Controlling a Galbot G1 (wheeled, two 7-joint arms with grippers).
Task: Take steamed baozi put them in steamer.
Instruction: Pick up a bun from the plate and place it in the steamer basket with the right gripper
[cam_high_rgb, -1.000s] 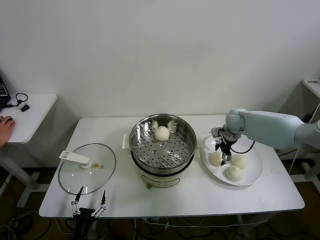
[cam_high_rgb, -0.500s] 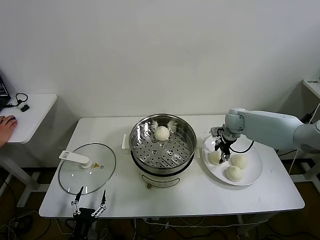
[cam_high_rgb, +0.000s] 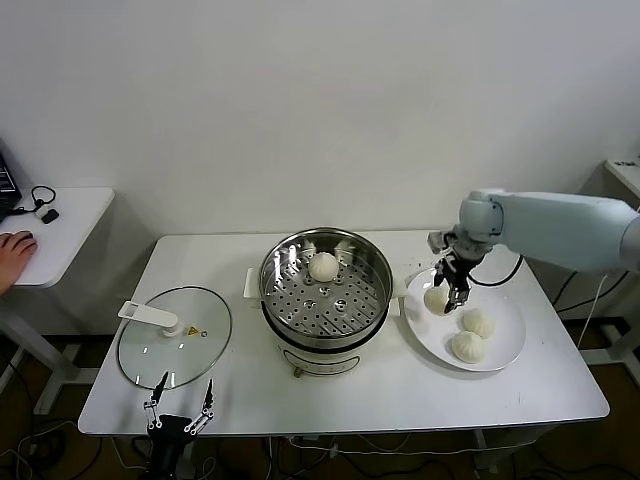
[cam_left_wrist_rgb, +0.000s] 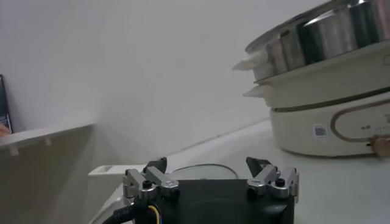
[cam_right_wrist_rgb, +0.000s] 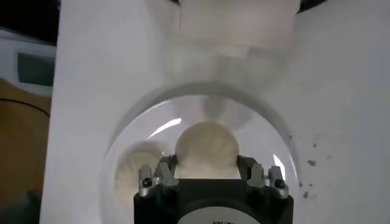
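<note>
The steel steamer (cam_high_rgb: 290, 300) stands mid-table with one baozi (cam_high_rgb: 323, 266) on its perforated tray. My right gripper (cam_high_rgb: 447, 292) is shut on a second baozi (cam_high_rgb: 435, 299) and holds it just above the left part of the white plate (cam_high_rgb: 505, 352). Two more baozi (cam_high_rgb: 478, 322) lie on that plate. In the right wrist view the held baozi (cam_right_wrist_rgb: 206, 148) sits between the fingers of my right gripper (cam_right_wrist_rgb: 207, 165), with another baozi (cam_right_wrist_rgb: 135, 173) beside it on the plate (cam_right_wrist_rgb: 271, 137). My left gripper (cam_high_rgb: 180, 398) is open and empty at the table's front left.
A flat glass lid (cam_high_rgb: 175, 350) with a white handle lies left of the steamer, just behind my left gripper. In the left wrist view the steamer (cam_left_wrist_rgb: 323, 42) stands off to one side of that gripper (cam_left_wrist_rgb: 207, 165). A side desk (cam_high_rgb: 50, 225) stands at far left.
My right gripper has risen a little with a baozi in it, lifting it off the plate. The left arm has not moved.
</note>
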